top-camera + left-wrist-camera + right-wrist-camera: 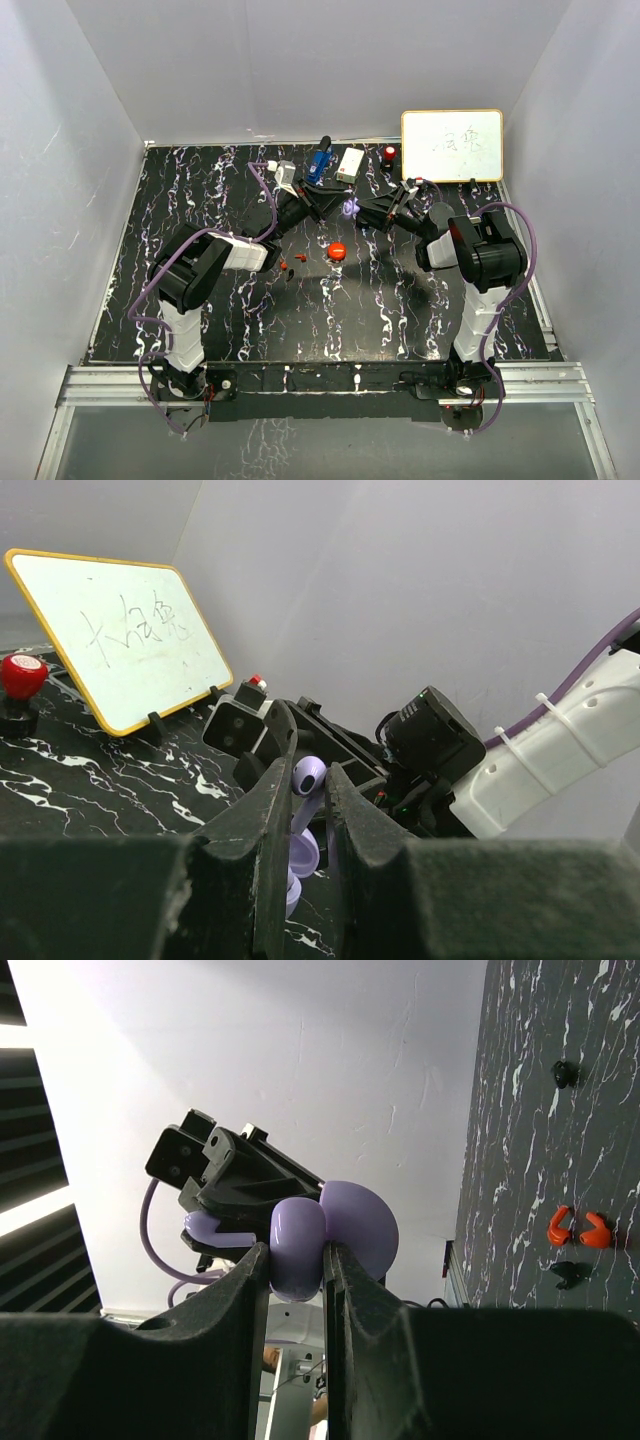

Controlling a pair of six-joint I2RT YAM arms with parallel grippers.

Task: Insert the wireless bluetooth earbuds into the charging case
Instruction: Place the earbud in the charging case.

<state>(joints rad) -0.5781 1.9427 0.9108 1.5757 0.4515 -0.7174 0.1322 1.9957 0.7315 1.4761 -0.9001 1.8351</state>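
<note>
L gripper (308,765) clenched on a lilac earbud (307,778), pinched betw. its fingers, up off the table (420,310); R gripper (297,1252) clamped on the lilac charging case (355,1222), lid looks open; both claws meet in the air over the back-centre of the table, earbud just above the case in my L wrist view; tiny red earbuds (597,1230) and tiny black earbuds (567,1073) lie loose on the table, well apart from the case; red puck (337,251) near them; whiteboard (130,640) w/ yellow frame has handwritten marks, can't read them; red knob (22,675) has a white label, too small to read
</note>
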